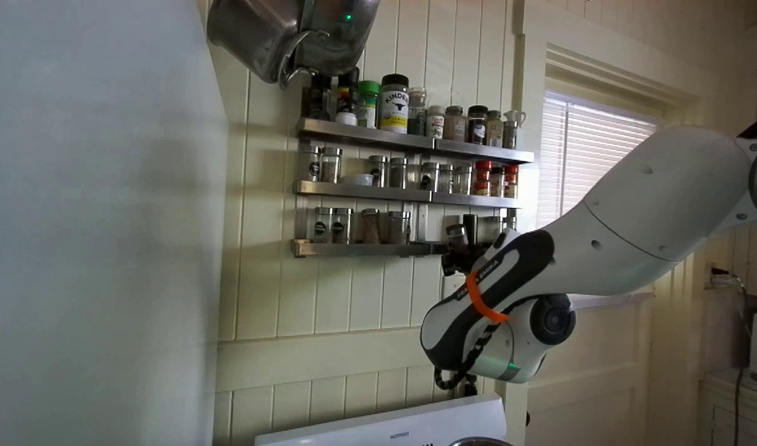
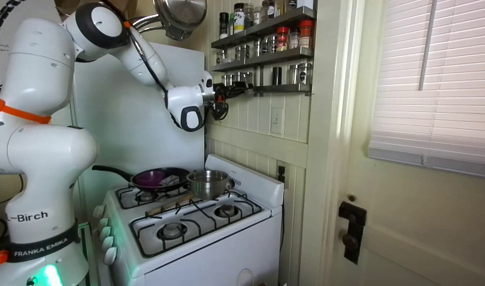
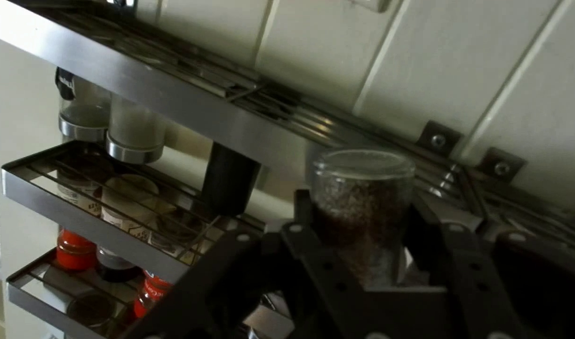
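Dark fingers (image 3: 303,209) of your gripper (image 3: 361,212) crowd the wrist view, two in number, parted only by the width of one glass jar (image 3: 363,197) and clamped on its sides. You have that jar squarely between the fingertips, its clear glass end poking out beyond them, with something reddish brown and grainy inside; whether it touches the nearest of the three metal shelves (image 3: 174,94) you cannot tell from here. The shelves appear upside down in this view: the nearest bears two clear jars (image 3: 83,106) and one black container (image 3: 231,181), left of the fingers, and at least two red-topped bottles (image 3: 75,253) show farther off. In an exterior view, your arm (image 1: 638,204) covers much of the gripper, and the held jar shows as a small tilted shape seen against the lowest shelf. To its left on that shelf you can count four silver-lidded jars (image 1: 370,229); on the middle shelf sits one small white bowl (image 1: 357,179), and the top row is packed too tightly for a sure count, though one green-capped bottle (image 1: 367,104) stands out. In an exterior view that takes in the stove (image 2: 210,250), your gripper is at the lowest shelf, the jar too small and dim to make out clearly. Below, you have one frying pan (image 2: 179,173) holding one purple bowl (image 2: 149,178), and just beside it one steel pot (image 2: 208,188).
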`<state>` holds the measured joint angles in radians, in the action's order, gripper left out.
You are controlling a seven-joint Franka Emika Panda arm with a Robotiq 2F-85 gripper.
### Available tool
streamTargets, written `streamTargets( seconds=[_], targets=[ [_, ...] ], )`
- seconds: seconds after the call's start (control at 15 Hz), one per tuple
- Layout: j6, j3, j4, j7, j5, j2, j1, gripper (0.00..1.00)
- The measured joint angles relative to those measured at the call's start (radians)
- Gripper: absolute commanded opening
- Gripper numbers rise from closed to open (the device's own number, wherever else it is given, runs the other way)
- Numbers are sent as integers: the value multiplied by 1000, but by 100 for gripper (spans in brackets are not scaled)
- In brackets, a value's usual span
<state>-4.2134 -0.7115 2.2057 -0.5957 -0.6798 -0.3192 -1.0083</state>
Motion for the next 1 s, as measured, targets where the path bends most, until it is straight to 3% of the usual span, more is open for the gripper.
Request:
streamTargets(
  seconds=[0.33,0.87,0.93,1.0],
  targets=[
    [-2,-91,37,0,-99,-76,-101,23],
    [-2,-98,167,-4,-233,-76,-188,23],
    [-2,-98,182,-11,-257,-65,-196,48],
    [-2,-99,197,-15,-283,-50,-204,48]
  ],
)
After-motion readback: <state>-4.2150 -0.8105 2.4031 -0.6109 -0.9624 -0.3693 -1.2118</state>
